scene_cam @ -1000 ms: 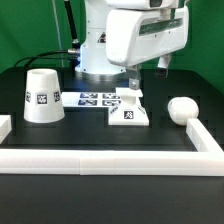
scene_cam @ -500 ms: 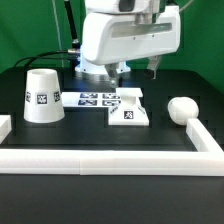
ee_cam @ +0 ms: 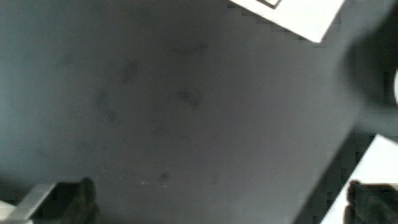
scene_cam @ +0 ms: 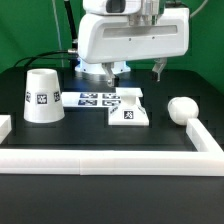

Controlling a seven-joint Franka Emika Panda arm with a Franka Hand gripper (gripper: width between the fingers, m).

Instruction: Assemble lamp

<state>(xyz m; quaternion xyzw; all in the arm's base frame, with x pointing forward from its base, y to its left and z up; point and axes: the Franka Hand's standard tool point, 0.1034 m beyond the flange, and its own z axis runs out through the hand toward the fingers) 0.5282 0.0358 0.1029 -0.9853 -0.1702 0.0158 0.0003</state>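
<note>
**Gripper hangs open above the lamp base; all three lamp parts loose on the table**

In the exterior view the arm [scene_cam: 135,35] fills the upper middle of the scene. Its gripper [scene_cam: 136,73] hovers above the black table [scene_cam: 100,135] with its two fingers [scene_cam: 113,72] spread wide. It holds nothing and touches nothing. The wrist view agrees: the gripper [ee_cam: 214,200] shows one fingertip at each side of the picture, with only bare table between them. A white tagged corner [ee_cam: 294,12] sits at the edge of that picture, and I cannot tell which piece it belongs to.

The lamp lies in three separate parts:

- **Lamp shade** [scene_cam: 42,94]: it stands upright at the exterior view's left, narrow end up and wide mouth down on the table. Its inside is partly hidden.
- **Lamp base** [scene_cam: 130,111]: it lies flat near the middle, below and in front of the gripper, with one tag facing the camera.
- **Bulb** [scene_cam: 181,109]: it lies on the table at the exterior view's right, apart from the base.

The marker board [scene_cam: 95,99] lies flat between shade and base. A white rail [scene_cam: 100,160] borders the table's front and sides, and all three parts sit inside it. The bulb is the part closest to it.
</note>
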